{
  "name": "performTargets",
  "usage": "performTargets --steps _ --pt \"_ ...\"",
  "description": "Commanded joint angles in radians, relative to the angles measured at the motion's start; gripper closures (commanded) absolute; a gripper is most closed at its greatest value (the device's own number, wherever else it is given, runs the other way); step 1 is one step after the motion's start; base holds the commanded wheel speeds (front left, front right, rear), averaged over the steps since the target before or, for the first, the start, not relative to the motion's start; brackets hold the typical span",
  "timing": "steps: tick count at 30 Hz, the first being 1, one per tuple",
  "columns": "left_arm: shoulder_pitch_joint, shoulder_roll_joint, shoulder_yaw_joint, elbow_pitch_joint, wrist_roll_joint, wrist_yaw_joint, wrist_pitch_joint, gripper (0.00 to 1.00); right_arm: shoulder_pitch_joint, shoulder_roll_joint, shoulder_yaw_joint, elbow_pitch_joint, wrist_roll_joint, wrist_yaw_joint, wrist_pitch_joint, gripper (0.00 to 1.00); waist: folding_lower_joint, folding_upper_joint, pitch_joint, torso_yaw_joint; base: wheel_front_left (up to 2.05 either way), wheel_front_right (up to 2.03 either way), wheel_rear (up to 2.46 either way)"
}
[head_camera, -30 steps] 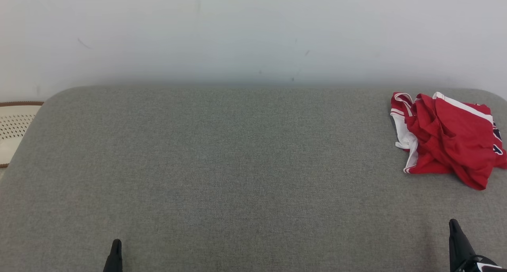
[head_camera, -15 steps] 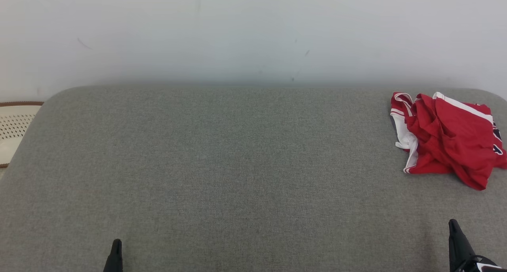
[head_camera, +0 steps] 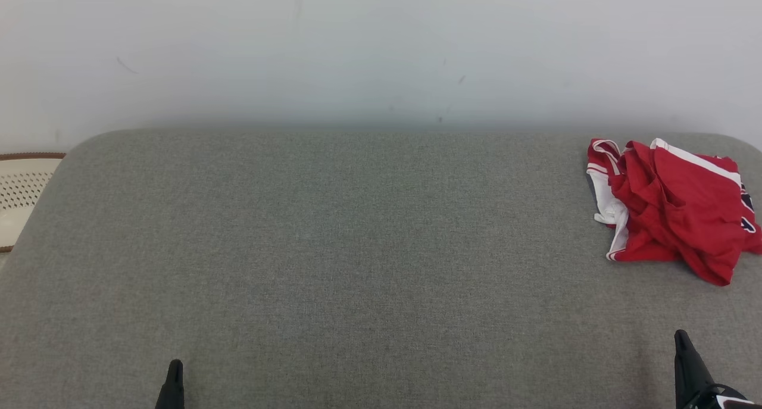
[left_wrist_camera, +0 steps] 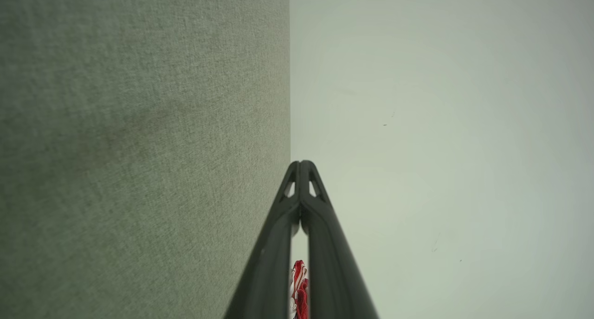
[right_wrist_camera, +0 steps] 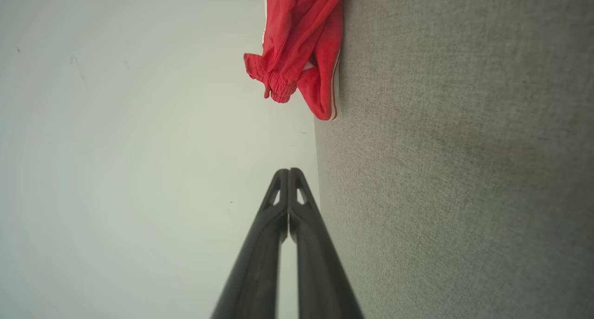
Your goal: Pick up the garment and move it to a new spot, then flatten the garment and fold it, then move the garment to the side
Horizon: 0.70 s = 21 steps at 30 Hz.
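The garment (head_camera: 673,209), red with white trim, lies in a rumpled bunch at the far right of the grey tabletop (head_camera: 357,248), close to its right edge and back corner. The left fingers (head_camera: 174,370) and right fingers (head_camera: 683,345) sit low at the near edge, well apart from each other. In both wrist views they are pressed tip to tip, holding nothing. The right pair is nearer the cloth but clear of it.

This fits two stages: a heap waiting to be lifted, or a rough fold already set aside. The layers look loose and uneven, so if it counts as folded, it is a poor fold.

My concerns, as judgement only:
- The bunch is near the edge, so a sideways nudge from closed fingers could push it over.
- Fingers shut like this would shove the cloth, not grip it.
- A pinch on one top layer would probably lift only that layer. The rest would trail and drag, and the bundle would come undone.
- The far-right spot means a long reach for the left arm, so the right arm would be working alone.
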Motion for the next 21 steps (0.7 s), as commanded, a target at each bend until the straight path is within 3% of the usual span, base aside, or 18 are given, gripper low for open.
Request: performTargets --steps 1,21 --pt "0.002 0.000 0.003 0.003 0.008 -0.004 0.003 1.00 -0.010 0.001 -0.002 0.004 -0.006 0.000 0.005 1.00 0.0000 0.0000 0.000 0.000 0.00 0.00 0.00" --pt "0.001 -0.002 0.005 0.003 0.010 -0.004 0.005 1.00 -0.010 0.005 -0.006 0.004 -0.009 0.000 0.008 1.00 0.0000 0.0000 0.000 0.000 0.00 0.00 0.00"
